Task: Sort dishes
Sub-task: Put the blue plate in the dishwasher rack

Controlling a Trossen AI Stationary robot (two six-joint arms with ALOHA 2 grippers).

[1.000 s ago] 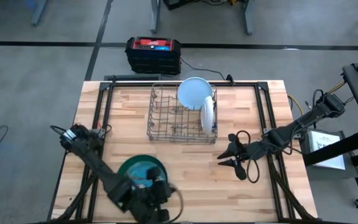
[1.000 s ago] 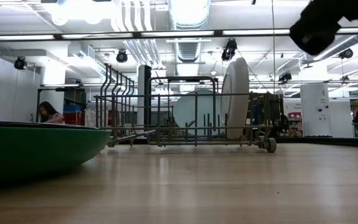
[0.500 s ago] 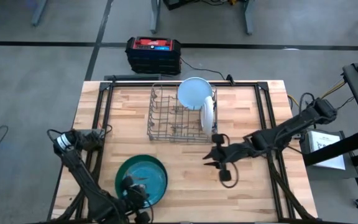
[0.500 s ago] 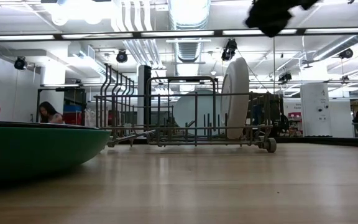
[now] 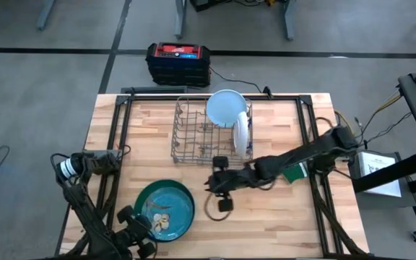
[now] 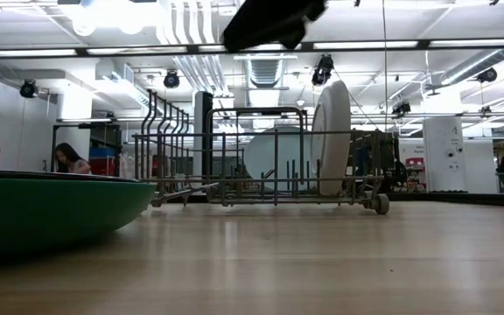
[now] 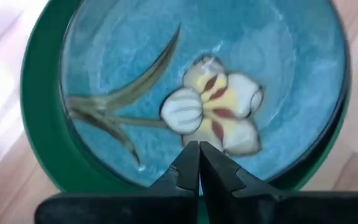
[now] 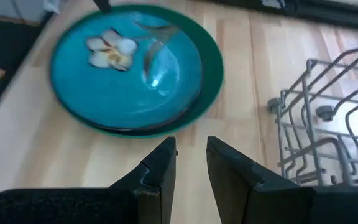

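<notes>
Our right gripper point(image 5: 209, 186), fingers slightly parted and empty, hangs beside the round teal flower-painted plate point(image 5: 165, 206) nested in the larger dark green plate point(image 5: 142, 198) on the wooden desk point(image 5: 280, 217). Our left gripper point(image 7: 197, 163) is closed above it. Both plates might lift together and slip.

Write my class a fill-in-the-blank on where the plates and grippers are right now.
1. The teal plate lies on a larger dark ____ plate.
2. The white plate stands on edge in the wire ____.
3. The left gripper's fingers are ____.
4. The right gripper is between the rack and the ____ plate.

Missing: green; rack; shut; teal
</notes>
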